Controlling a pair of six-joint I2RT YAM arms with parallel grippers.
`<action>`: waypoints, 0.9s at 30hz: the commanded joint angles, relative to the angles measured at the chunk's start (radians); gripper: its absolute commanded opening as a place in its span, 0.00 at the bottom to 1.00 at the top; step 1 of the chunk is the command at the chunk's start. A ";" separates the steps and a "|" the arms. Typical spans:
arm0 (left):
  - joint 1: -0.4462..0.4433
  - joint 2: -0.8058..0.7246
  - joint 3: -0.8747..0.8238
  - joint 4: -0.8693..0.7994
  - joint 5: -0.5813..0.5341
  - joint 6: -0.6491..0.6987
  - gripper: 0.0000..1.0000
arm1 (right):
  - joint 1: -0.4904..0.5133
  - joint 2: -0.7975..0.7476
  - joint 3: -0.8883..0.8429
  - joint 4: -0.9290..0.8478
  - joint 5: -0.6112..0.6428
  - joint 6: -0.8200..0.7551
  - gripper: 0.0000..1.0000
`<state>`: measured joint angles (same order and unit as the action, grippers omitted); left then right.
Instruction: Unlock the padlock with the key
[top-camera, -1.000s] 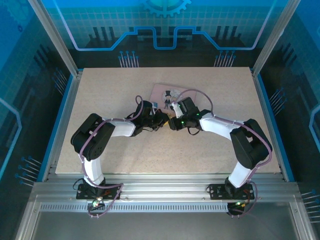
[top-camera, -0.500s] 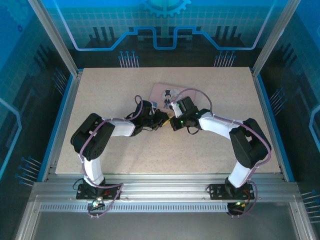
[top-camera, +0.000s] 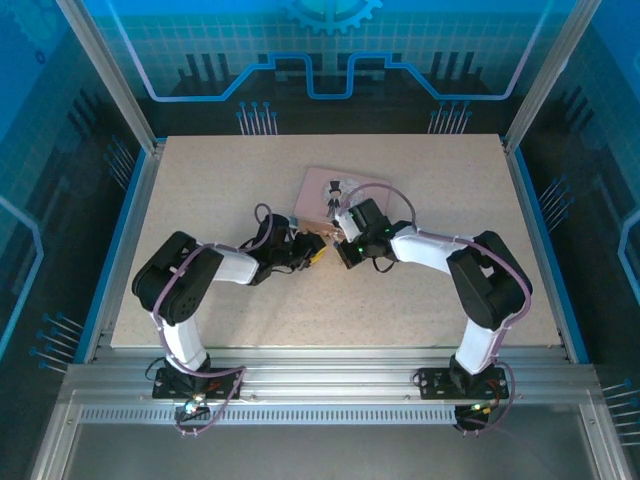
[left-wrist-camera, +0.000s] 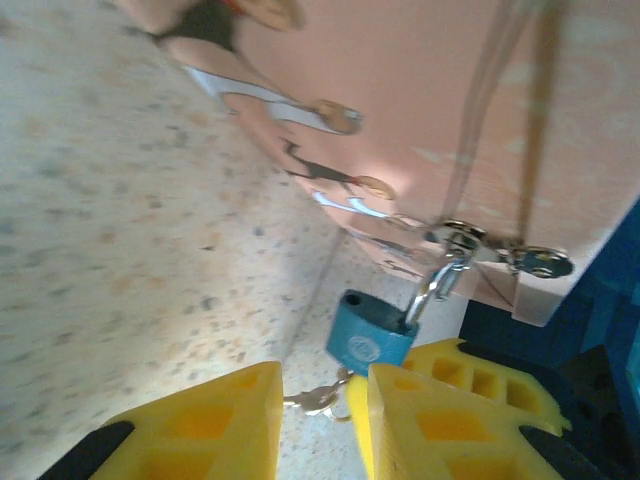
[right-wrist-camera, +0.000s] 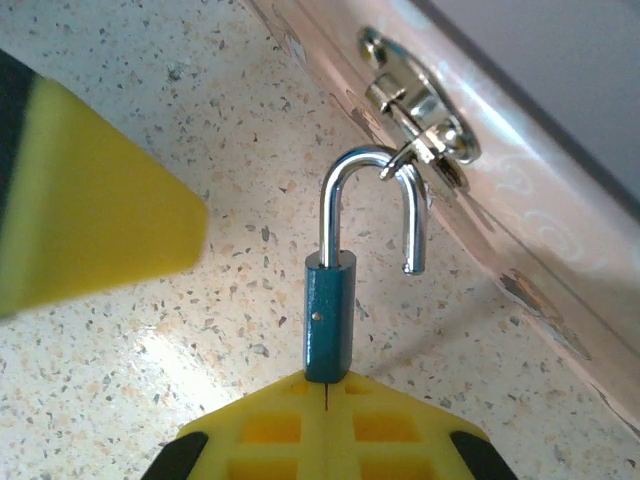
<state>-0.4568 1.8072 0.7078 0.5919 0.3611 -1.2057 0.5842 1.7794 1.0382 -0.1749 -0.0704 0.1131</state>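
My right gripper (right-wrist-camera: 327, 398) is clamped on the key in the padlock (right-wrist-camera: 329, 315), whose open shackle hooks the clasp (right-wrist-camera: 420, 112) on the box (left-wrist-camera: 420, 90). My left gripper (left-wrist-camera: 322, 388) stands parted near the key (left-wrist-camera: 312, 400) beneath. Judged light, hard and slippery; grip the flat faces.

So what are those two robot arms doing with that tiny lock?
They're opening a tiny blue padlock that hangs on the clasp of a pink box. The right gripper pinches the key in the padlock's body. The key sits at its bottom end, near the parted yellow fingers of the left gripper. One end of the shackle is free, so the lock looks undone, though it is hooked through the clasp.
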 joint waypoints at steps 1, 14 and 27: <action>0.026 -0.053 -0.022 0.014 0.012 -0.010 0.29 | 0.015 0.005 0.008 -0.018 0.018 -0.053 0.00; 0.046 -0.134 -0.071 -0.016 0.025 0.028 0.33 | 0.049 -0.028 0.058 -0.067 0.089 -0.290 0.00; 0.047 -0.280 -0.170 -0.087 0.005 0.066 0.54 | 0.097 0.067 0.225 -0.181 0.150 -0.509 0.00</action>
<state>-0.4206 1.5711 0.5598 0.5396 0.3641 -1.1706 0.6571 1.8133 1.2232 -0.3336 0.0731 -0.3202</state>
